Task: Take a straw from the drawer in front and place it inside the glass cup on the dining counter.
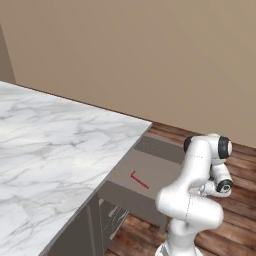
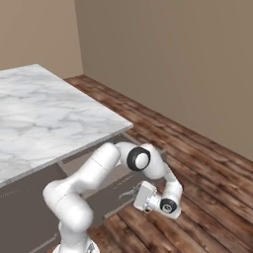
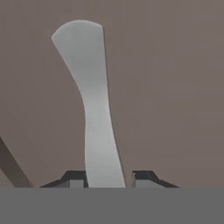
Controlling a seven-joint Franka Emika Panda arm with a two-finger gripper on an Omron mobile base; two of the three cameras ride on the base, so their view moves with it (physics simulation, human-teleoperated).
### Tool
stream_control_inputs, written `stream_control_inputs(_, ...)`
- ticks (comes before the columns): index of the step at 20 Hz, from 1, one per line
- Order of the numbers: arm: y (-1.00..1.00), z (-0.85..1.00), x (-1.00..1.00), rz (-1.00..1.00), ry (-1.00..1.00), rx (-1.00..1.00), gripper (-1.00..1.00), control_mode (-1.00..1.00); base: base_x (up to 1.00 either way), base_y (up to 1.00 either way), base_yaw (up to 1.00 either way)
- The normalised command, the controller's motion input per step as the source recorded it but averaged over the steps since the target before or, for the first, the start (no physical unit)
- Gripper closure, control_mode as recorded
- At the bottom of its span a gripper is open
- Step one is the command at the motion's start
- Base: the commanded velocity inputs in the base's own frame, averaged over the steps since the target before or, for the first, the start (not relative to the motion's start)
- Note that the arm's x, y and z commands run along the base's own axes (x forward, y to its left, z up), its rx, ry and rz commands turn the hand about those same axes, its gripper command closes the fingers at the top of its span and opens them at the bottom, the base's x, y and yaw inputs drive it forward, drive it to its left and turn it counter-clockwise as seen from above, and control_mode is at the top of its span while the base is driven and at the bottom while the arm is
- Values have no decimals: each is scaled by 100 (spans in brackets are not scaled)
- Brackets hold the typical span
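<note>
From the left base view I see the drawer point(image 1: 150, 170) pulled open under the edge of the marble dining counter point(image 1: 55, 150), and the straw point(image 1: 139, 180) lies flat on the drawer's grey floor, near its middle, with a short bend at one end. My arm rises beside the drawer, folded low, the wrist turned toward the drawer front. In the right base view the gripper point(image 2: 129, 193) sits right at the drawer front, below the counter's edge, over the wooden floor point(image 2: 197, 148). In the hand view the silver handle point(image 3: 94, 109) runs up between my two fingertips point(image 3: 74, 178); the jaws stand either side of it, and I cannot tell whether they press it.
</note>
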Motion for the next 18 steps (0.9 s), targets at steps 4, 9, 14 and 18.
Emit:
stream_control_inputs(4, -86, -7, -40, 13, -7, 0, -100, -100, 0, 0, 0)
stream_control_inputs(9, -19, 12, -44, 12, -6, -6, -100, -100, 0, 0, 0)
stream_control_inputs(14, -14, 66, -65, 7, -13, -21, -100, -100, 0, 0, 0)
stream_control_inputs(18, -29, 84, -88, 6, -32, -47, -100, -100, 0, 0, 0)
